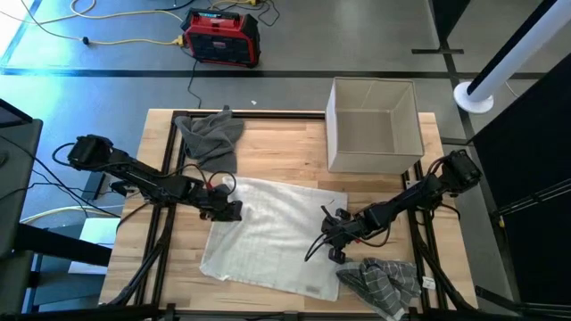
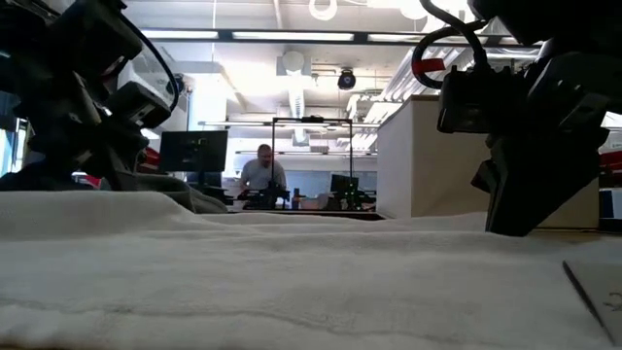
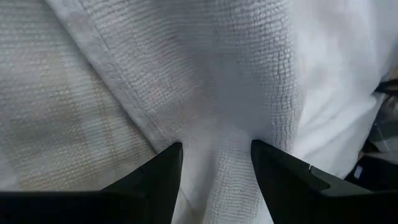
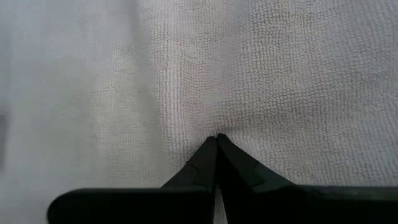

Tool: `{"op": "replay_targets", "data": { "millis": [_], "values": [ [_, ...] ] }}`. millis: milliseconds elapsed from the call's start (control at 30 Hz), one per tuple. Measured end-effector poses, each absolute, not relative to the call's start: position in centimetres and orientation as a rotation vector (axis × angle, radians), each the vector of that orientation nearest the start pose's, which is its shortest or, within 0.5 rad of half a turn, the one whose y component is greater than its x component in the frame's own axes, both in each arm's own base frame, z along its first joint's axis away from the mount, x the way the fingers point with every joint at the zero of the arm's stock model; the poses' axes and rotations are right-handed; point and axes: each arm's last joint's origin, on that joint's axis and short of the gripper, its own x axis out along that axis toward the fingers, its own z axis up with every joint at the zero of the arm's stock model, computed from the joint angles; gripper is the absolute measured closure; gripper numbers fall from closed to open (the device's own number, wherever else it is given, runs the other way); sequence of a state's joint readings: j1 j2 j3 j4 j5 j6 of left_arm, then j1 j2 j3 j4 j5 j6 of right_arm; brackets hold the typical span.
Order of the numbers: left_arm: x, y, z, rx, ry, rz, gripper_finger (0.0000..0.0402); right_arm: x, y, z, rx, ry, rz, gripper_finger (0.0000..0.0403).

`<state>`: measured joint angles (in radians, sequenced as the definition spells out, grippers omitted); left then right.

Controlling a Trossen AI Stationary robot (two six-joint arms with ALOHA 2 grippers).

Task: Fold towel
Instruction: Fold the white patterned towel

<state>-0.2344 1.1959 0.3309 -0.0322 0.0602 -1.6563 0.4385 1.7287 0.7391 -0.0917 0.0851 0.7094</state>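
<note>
Left gripper [image 3: 214, 163]: I'm seeing its two dark fingers [image 3: 163, 171] standing apart with a raised ridge of white towel [image 1: 272, 234] bunching between them, so it is open over the cloth at the towel's left edge. Right gripper [image 4: 216, 144]: the fingertips [image 4: 208, 155] are meeting in a closed point, pressing down into the cloth near the towel's right edge; I cannot tell whether any fabric is caught between them.

The towel is lying spread flat and roughly rectangular in the middle of the wooden table [image 1: 277, 143], slightly askew, between the two arms. Its weave is looking ribbed and looped up close, with a flatter hemmed band along one edge.

Outward: a crumpled grey cloth [image 1: 211, 134] is sitting at the far left corner, a checked grey cloth [image 1: 382, 283] at the near right, and an open beige box [image 1: 375, 125] is standing at the far right.
</note>
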Motion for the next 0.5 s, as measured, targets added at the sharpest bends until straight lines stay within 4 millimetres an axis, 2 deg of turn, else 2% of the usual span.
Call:
{"op": "replay_targets", "data": {
  "millis": [233, 500],
  "values": [
    [18.8, -5.1, 13.8, -1.401, 0.962, 0.489, 0.0226, 26.5, 12.2, 10.7, 0.355, 1.099, -0.062, 0.0403],
    [18.3, -4.9, 15.2, -1.229, 1.102, 0.652, 0.0257, 26.5, 12.2, 10.7, 0.355, 1.099, -0.062, 0.0403]
  ]
}}
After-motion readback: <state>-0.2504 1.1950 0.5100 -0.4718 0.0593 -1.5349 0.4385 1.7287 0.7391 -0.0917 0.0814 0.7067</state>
